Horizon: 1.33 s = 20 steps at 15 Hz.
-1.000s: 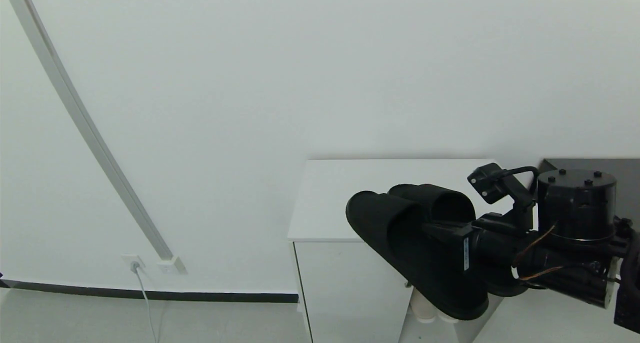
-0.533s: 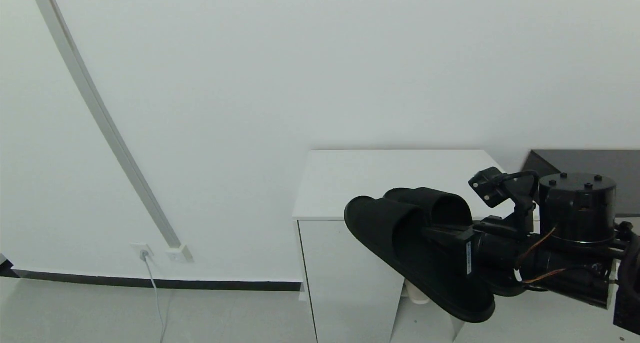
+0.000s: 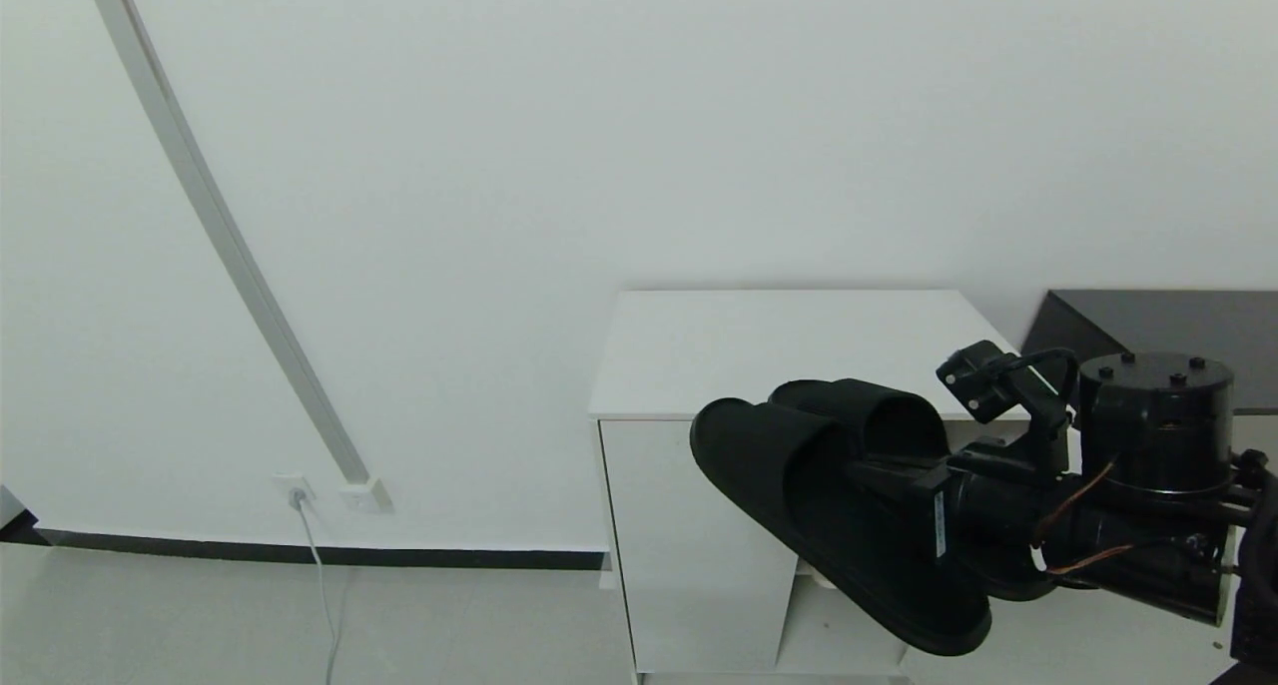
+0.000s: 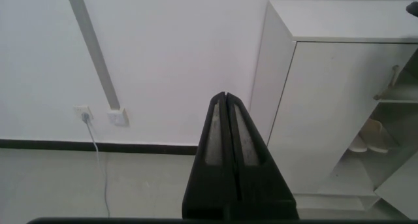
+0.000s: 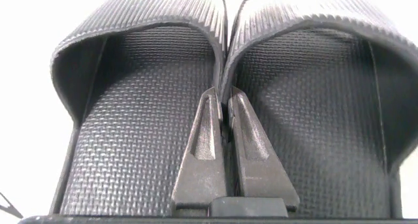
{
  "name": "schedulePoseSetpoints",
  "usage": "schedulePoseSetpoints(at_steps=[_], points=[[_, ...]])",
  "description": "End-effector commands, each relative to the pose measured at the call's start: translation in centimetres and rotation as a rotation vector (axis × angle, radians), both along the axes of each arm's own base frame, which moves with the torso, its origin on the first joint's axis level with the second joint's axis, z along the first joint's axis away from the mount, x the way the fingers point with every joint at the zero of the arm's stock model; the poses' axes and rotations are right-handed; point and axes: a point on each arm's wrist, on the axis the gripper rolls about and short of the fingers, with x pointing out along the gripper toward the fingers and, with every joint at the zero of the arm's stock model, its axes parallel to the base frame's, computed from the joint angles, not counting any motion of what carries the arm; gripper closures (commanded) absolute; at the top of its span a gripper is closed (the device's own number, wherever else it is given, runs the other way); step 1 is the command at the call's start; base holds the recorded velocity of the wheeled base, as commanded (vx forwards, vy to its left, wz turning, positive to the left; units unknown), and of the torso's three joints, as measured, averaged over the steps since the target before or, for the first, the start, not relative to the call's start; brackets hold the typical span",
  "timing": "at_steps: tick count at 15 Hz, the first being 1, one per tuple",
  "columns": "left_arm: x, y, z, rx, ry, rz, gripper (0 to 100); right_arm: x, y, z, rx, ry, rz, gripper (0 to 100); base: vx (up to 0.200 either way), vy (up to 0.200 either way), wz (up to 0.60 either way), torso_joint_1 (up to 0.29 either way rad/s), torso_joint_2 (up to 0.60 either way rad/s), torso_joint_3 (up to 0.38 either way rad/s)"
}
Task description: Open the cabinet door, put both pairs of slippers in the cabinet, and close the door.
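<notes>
A pair of black slippers (image 3: 839, 505) hangs side by side in front of the white cabinet (image 3: 779, 345), sole edges pinched together by my right gripper (image 3: 884, 470). In the right wrist view the right gripper (image 5: 223, 96) is shut on the two inner edges of the black slippers (image 5: 150, 119). The cabinet (image 4: 339, 21) has its left front panel with a handle (image 4: 394, 75) facing me. To the right of that panel the cabinet is open, and a pale pair of slippers (image 4: 372, 138) lies on a shelf inside. My left gripper (image 4: 225, 101) is shut on nothing, off to the cabinet's left.
A dark table (image 3: 1168, 331) stands to the right of the cabinet. On the wall to the left are a slanted grey cable duct (image 3: 220, 236) and a socket with a cable (image 3: 297, 492) hanging to the floor. Bare floor lies left of the cabinet.
The whole head picture has shifted, so the camera moved; the cabinet's top now sits higher and more of its front shows. The right gripper still holds the black slippers.
</notes>
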Motion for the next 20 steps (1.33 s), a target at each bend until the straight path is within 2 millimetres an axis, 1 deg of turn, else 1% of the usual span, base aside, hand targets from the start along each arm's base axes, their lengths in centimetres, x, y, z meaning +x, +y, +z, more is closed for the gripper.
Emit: schedulePoseSetpoints(at_steps=[1, 6, 13, 20], points=[[0.01, 0.0, 0.0, 0.0, 0.001, 0.001, 100, -0.01, 0.04, -0.11, -0.002, 0.004, 0.002, 100, 0.0, 0.0, 0.0, 0.0, 0.0, 0.0], [0.01, 0.01, 0.0, 0.0, 0.001, 0.004, 100, -0.05, 0.07, -0.15, -0.003, 0.006, 0.003, 100, 0.0, 0.0, 0.0, 0.0, 0.0, 0.0], [0.01, 0.01, 0.0, 0.0, 0.001, 0.004, 100, -0.13, 0.01, 0.01, 0.0, 0.001, 0.003, 100, 0.0, -0.2, 0.0, 0.005, 0.0, 0.002], [0.01, 0.0, 0.0, 0.0, 0.001, 0.002, 100, -0.51, 0.14, -0.35, -0.005, 0.0, 0.015, 100, 0.0, -0.2, 0.0, 0.004, 0.0, 0.005]])
